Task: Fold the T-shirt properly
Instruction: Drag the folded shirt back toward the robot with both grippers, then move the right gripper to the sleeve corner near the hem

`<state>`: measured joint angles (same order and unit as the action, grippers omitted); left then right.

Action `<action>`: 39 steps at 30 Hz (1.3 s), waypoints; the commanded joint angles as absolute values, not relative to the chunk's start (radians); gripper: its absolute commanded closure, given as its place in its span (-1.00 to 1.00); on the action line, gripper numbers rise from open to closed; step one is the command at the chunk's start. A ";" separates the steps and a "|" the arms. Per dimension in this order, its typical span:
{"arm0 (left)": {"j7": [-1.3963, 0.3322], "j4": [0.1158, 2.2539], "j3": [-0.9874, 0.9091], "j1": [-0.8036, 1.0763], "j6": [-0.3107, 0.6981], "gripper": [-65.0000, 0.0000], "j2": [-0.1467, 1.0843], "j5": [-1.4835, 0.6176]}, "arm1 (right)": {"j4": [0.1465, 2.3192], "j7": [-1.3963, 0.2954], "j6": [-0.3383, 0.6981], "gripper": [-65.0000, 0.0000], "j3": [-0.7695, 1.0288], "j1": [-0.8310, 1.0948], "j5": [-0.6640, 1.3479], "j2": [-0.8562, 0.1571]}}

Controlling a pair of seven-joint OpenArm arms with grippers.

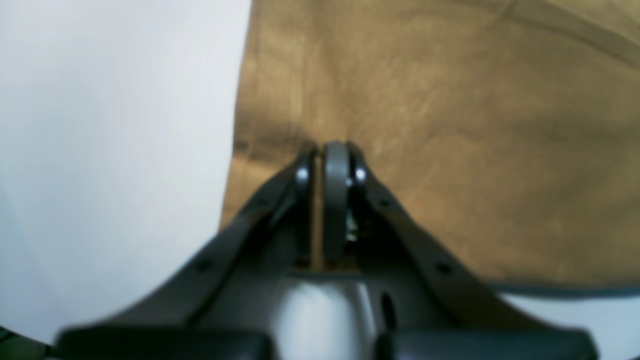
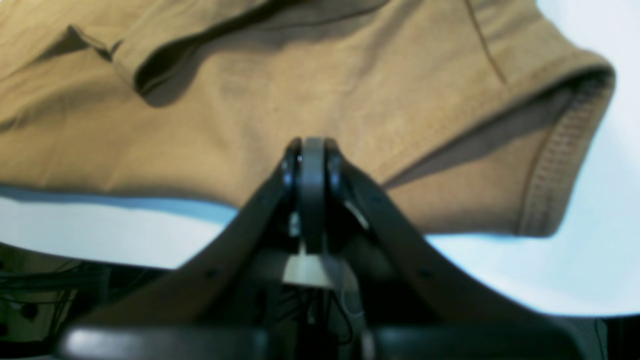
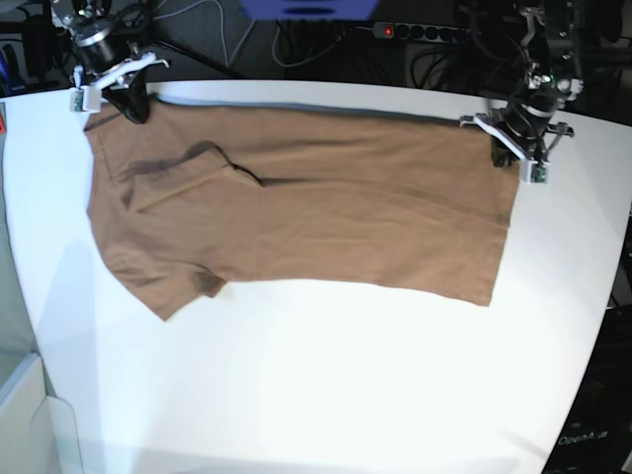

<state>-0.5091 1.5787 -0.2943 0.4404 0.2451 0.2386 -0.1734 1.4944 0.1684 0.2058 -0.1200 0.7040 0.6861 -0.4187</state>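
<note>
Plain tan-brown T-shirt, no print, darker shadowed folds. White counter, glossy. Black left gripper and black right gripper, white brackets at the wrists in the base view.

Bright even overhead light; wrist views blurred, blown-out white; base view edges bowed.

We can read just one text: faint "OpenArm" lettering on the dark robot base panel at the lower right of the base view; wrist views show none.
</note>
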 commanded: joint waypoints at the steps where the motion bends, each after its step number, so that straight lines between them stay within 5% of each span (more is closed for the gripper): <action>1: -0.690 1.569 -0.306 0.484 0.234 0.90 0.232 -0.120 | 1.497 0.131 0.189 1.00 -0.116 0.713 0.673 -0.430; 31: -0.696 1.902 -0.360 0.435 0.234 0.89 0.188 -0.124 | 1.735 0.173 0.183 0.97 -0.068 0.699 0.671 -0.549; 39: -0.771 1.853 -0.426 0.278 0.234 0.88 0.185 -0.122 | 1.641 -0.213 0.263 0.66 -0.068 0.302 0.671 -0.598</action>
